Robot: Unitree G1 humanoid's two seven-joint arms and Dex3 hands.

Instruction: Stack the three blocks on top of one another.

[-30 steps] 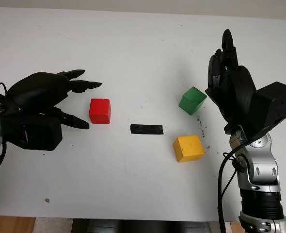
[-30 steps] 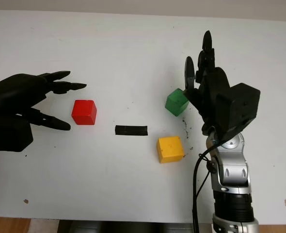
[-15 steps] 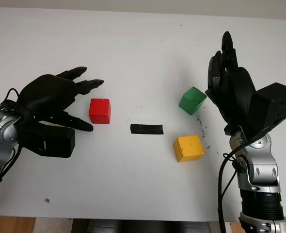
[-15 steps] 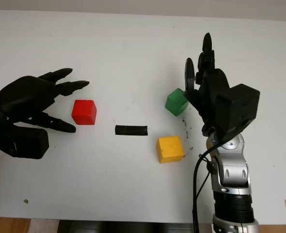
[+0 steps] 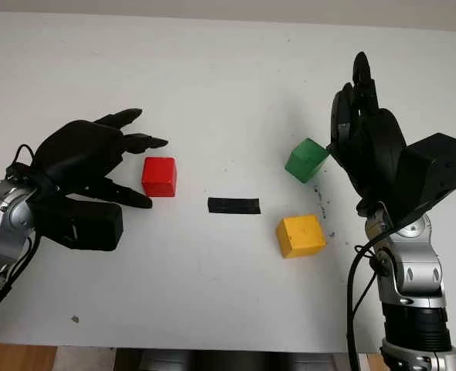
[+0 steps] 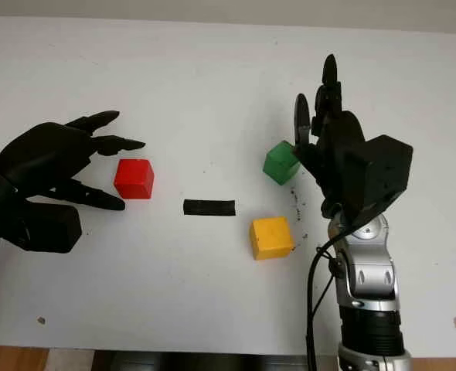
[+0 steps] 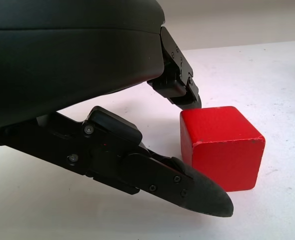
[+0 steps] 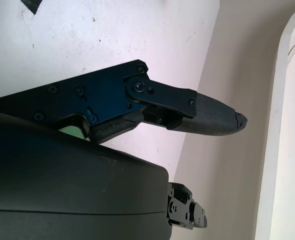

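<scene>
Your left hand [image 5: 96, 166] has edged closer to the red block [image 5: 159, 176] than a moment ago, released, fingers flanking it at its 9 o'clock. The green block [image 5: 305, 159] sits tilted on the white worktop [image 5: 228, 77]; your right hand [image 5: 367, 139] stands upright at its 3 o'clock, holding nothing. The yellow block [image 5: 301, 236] lies at green's 6 o'clock.

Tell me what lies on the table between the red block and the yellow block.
A short black strip lies between the red block and the yellow block, touching neither, seen in both eye views.
</scene>
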